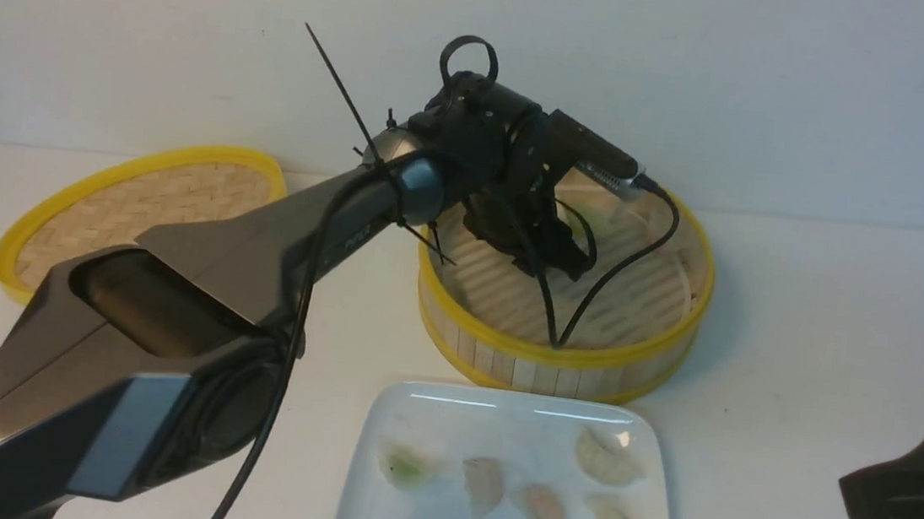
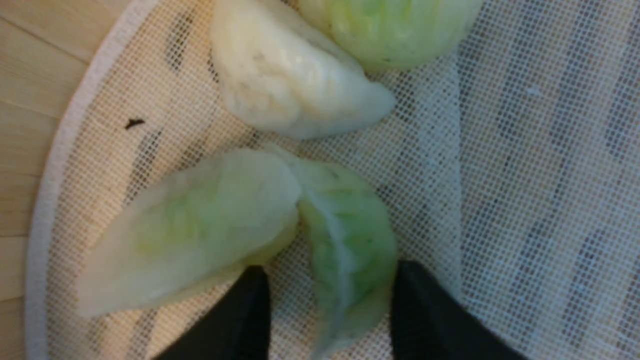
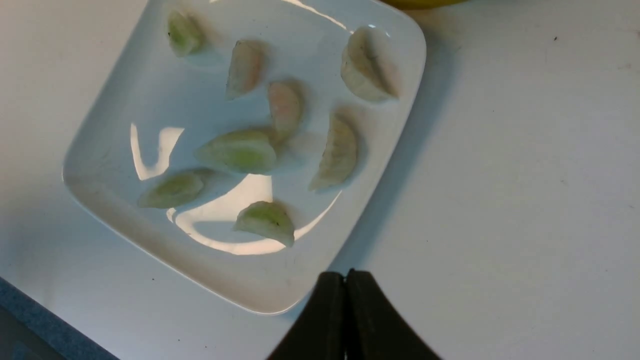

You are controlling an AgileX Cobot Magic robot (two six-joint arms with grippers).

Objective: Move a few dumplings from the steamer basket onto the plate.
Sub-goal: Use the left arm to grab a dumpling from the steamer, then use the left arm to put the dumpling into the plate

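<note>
The steamer basket (image 1: 554, 357) stands at the middle back. My left gripper (image 1: 572, 262) reaches down into it. In the left wrist view the left gripper (image 2: 332, 280) is open, its fingers (image 2: 250, 305) either side of a green dumpling (image 2: 345, 235) on the mesh liner (image 2: 525, 175). A pale green dumpling (image 2: 200, 225), a whitish one (image 2: 290, 85) and another green one (image 2: 395, 30) lie close by. The plate (image 1: 413, 412) in front holds several dumplings (image 1: 608, 458); it also shows in the right wrist view (image 3: 150, 235). My right gripper (image 3: 346, 274) is shut and empty, over the table by the plate's corner.
The flat woven lid (image 1: 145, 204) with a yellow rim lies at the back left. The left arm (image 1: 193, 327) stretches across the table's left half. The right arm's end (image 1: 904, 506) sits at the right edge. A white wall runs behind the table.
</note>
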